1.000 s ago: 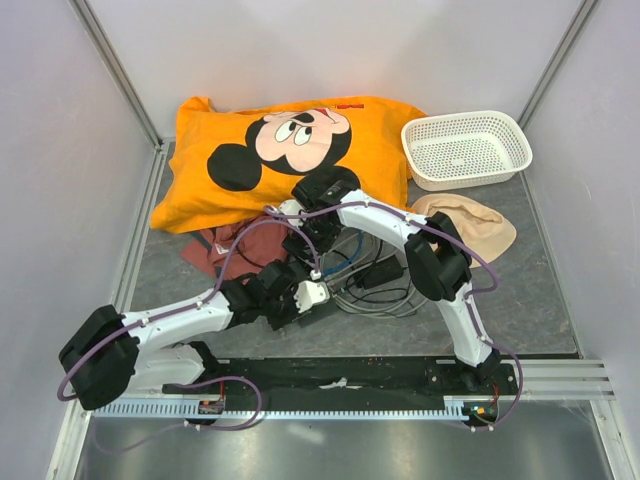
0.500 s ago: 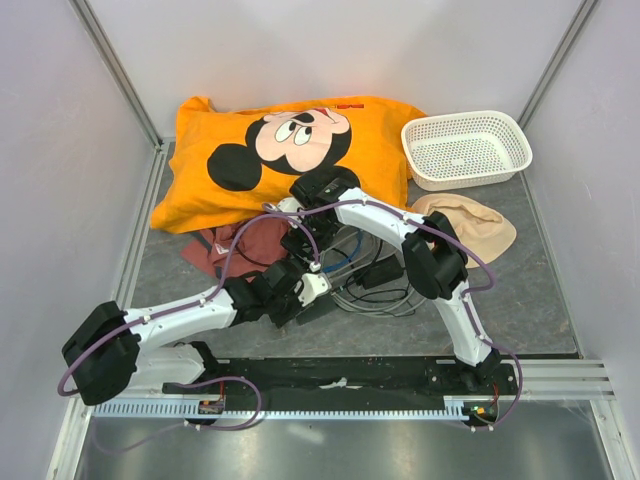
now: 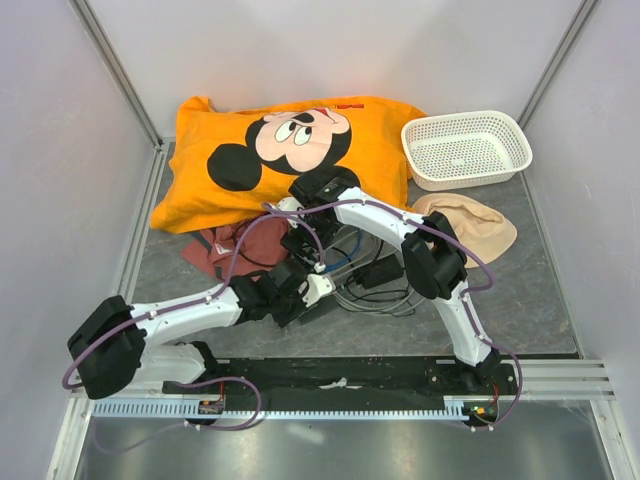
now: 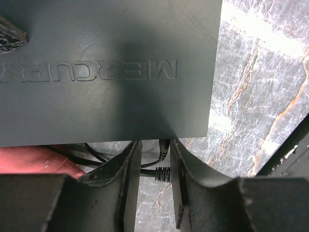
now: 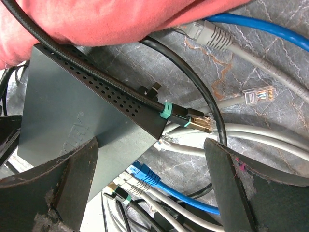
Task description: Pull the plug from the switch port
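- Left pincer [image 4: 155, 147]: narrowly parted astride a black plug [image 4: 164, 148] at the switch [image 4: 106, 72] edge; grip cannot be told
- Right pincer [image 5: 150, 142]: released, spread wide over the switch
- Blue plug [image 5: 145, 176]: seated in a switch port on the cabled face, socket hidden, mid-tabletop [image 4: 256, 96]
- Black braided cable [image 5: 96, 72]: gold-tipped end lies loose across the switch corner
- Beyond: red cloth [image 3: 225, 250], orange cushion [image 3: 300, 150], white basket [image 3: 466, 150]
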You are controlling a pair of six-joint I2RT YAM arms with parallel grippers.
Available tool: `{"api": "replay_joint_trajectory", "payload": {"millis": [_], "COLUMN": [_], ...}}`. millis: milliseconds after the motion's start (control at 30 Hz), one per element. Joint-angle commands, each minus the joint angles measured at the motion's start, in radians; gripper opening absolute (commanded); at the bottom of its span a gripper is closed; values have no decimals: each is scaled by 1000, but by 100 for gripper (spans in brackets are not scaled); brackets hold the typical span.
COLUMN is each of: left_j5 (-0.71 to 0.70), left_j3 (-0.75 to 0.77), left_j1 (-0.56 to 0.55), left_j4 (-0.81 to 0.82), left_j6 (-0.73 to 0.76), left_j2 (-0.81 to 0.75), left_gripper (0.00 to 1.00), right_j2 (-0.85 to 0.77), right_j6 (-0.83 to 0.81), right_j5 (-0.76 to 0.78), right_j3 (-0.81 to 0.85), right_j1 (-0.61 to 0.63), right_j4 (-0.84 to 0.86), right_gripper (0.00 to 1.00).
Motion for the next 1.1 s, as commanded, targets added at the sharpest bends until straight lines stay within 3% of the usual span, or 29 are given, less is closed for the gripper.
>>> {"api": "replay_joint_trajectory", "payload": {"millis": [0,100,300,567,800,1067], "left_j5": [-66,-84,-61,-54,-30,-34], "left_j3": [65,91,123,126,129,71], "left_j1": [-28,-36,-44,-44,-44,-44], "left_j4": [94,85,58,59,57,44], "left_j6": [-36,-43,-49,-65,-72,42], "left_j2": [45,105,156,148,143,82], "left_gripper": [38,36,22,19,2,2], "right_j2": [38,44,69,66,41,20], "right_j6": [-24,-29,-24,-16,-4,-6], "right_j5": [91,91,74,55,54,55], "right_j3": [25,44,85,91,22,-24], "right_j1": [-3,-10,-35,-36,-36,-39], "right_j4": [63,58,47,38,46,49], "right_gripper": [98,98,98,98,98,98]}}
